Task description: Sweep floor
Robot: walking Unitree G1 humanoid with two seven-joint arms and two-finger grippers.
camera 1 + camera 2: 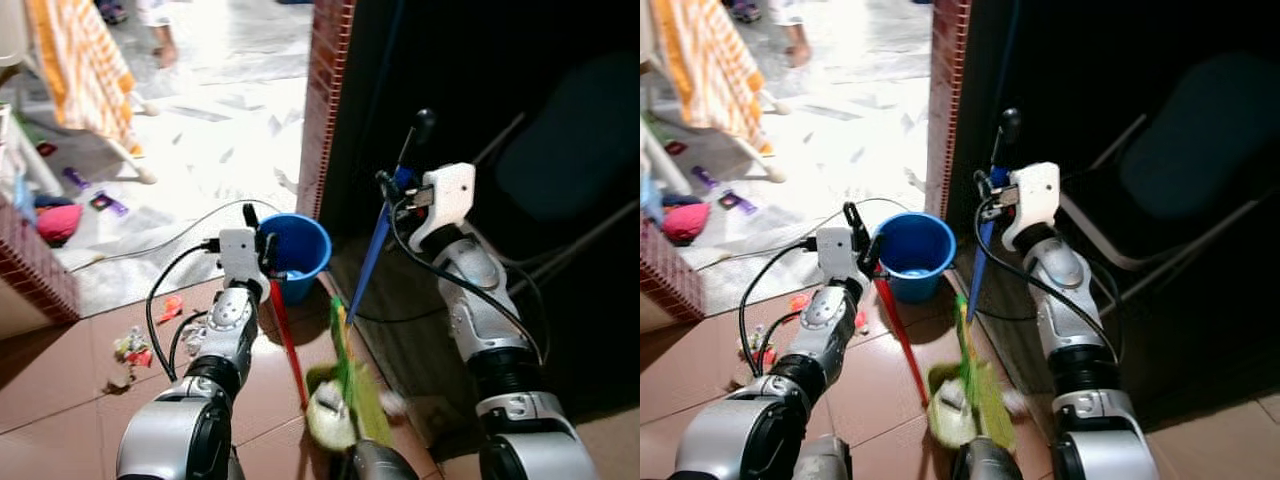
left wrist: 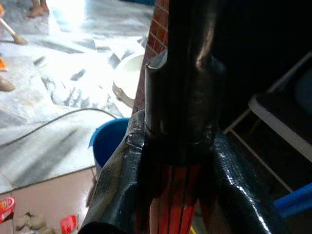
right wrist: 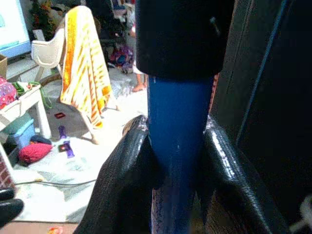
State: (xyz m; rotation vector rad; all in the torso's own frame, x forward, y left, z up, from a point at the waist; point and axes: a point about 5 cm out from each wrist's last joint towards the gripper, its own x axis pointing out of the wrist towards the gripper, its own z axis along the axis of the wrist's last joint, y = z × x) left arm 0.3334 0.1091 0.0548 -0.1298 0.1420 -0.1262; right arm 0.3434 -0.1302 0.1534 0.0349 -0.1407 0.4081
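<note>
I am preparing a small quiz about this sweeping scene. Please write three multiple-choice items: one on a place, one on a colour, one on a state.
1. Where does the bucket stand?
A. On the floor by the brick doorway edge, just ahead of the left pincer
B. On the white chair
C. In the right pincer

2. What colour is the handle that the right pincer grips?
A. Red
B. Blue
C. Yellow

3. How is the left pincer?
A. Open above the litter
B. Hanging idle
C. Shut on the red handle

Answers:
1. A: the bucket rests on the floor beside the brick wall.
2. B: the right wrist view shows the blue handle between the fingers.
3. C: the left wrist view shows the fingers clamped around the red handle.
</note>
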